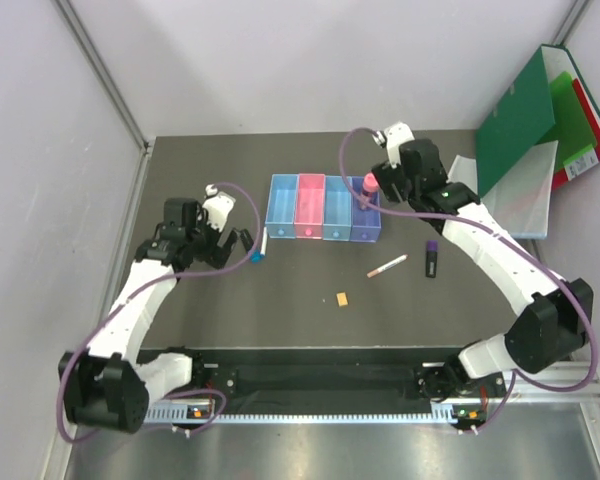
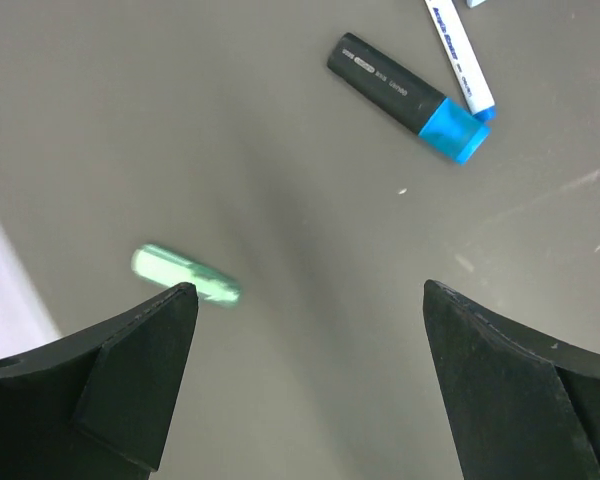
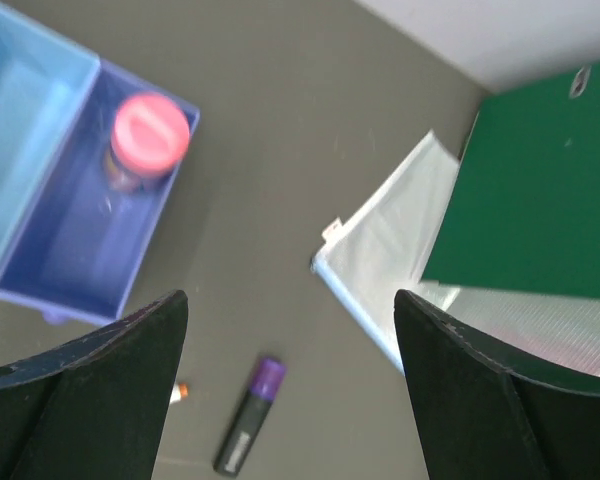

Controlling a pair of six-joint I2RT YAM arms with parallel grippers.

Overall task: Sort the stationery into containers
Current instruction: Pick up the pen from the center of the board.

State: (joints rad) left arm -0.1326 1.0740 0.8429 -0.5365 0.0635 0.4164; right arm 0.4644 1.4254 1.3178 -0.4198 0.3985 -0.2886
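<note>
The containers (image 1: 325, 208) are a row of four joined bins, light blue, pink, light blue and blue-violet. A pink-capped tube (image 1: 370, 185) (image 3: 148, 135) stands in the rightmost bin (image 3: 80, 240). My right gripper (image 1: 385, 190) (image 3: 290, 305) is open and empty, just right of that bin. My left gripper (image 1: 235, 243) (image 2: 310, 300) is open and empty, left of the black marker with cyan cap (image 1: 255, 257) (image 2: 405, 97) and the white-blue pen (image 1: 264, 242) (image 2: 460, 55). A pinkish pen (image 1: 387, 265), a purple marker (image 1: 431, 258) (image 3: 250, 415) and an orange block (image 1: 343, 298) lie on the table.
A small light-green item (image 2: 185, 275) lies by my left finger. A green folder (image 1: 525, 120) (image 3: 540, 200), a red folder (image 1: 590, 140) and a clear mesh pouch (image 1: 520, 200) (image 3: 410, 260) lie at the back right. Walls close in the left and back.
</note>
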